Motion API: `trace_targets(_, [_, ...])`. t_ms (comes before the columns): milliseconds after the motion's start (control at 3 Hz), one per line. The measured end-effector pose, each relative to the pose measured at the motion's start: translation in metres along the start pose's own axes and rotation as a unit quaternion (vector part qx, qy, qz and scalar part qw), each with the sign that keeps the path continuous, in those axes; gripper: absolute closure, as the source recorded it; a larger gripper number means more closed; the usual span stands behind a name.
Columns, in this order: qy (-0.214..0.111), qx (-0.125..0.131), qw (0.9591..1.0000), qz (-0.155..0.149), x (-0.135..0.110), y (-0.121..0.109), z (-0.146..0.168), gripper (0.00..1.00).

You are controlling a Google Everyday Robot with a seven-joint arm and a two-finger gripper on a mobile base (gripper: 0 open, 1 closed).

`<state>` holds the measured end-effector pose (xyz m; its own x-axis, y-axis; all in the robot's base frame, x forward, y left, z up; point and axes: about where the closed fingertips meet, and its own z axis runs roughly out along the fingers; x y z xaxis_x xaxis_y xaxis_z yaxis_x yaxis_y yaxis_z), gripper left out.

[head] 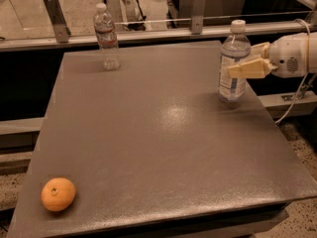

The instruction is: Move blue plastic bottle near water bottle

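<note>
- Blue plastic bottle [232, 51]: stands upright on the table's far right part, close to the right edge. White cap on top, white-and-blue label on the body.
- Tabletop [163, 148]: flat grey-brown matte surface with a soft glare patch near the middle.
- Water bottle [106, 36]: slim, ribbed, with a reddish label band. It stands upright near the far left corner, well apart from the blue plastic bottle.
- Orange [58, 194]: lies at the near left corner, well apart from both bottles.
- Surroundings: a metal rail [148, 33] runs along behind the table's far edge, carrying two upright brackets [55, 16]. Pale flooring shows beyond it. Speckled floor [302, 217] is visible below the table on the right.
- Gripper [245, 66]: beige, reaching in from the right edge of the view on a white arm housing [297, 53] at mid-height of the blue plastic bottle. A light cable [297, 98] hangs beneath the housing.
- Relation: the beige claw overlaps the right side of the blue plastic bottle, at the upper part of the label. The bottle's base rests on the tabletop.
- Claw state: cannot tell whether it is clenched on the bottle or released.
</note>
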<state>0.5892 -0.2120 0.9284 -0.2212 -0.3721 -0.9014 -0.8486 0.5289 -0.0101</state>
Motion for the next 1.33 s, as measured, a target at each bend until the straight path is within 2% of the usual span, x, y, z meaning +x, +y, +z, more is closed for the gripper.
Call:
trace_targets(333, [-0.003, 0.036, 0.9986, -0.039, -0.028, -0.006, -0.031, 0.86])
trace_targets(667, [-0.003, 0.033, 0.9987, -0.039, -0.029, -0.005, -0.028, 1.0])
trace_targets(1000, [-0.003, 0.033, 0.9987, -0.039, -0.029, -0.005, -0.028, 1.0])
trace_targets(1333, [-0.018, 0.025, 0.9982, -0.052, -0.044, -0.005, -0.004, 1.0])
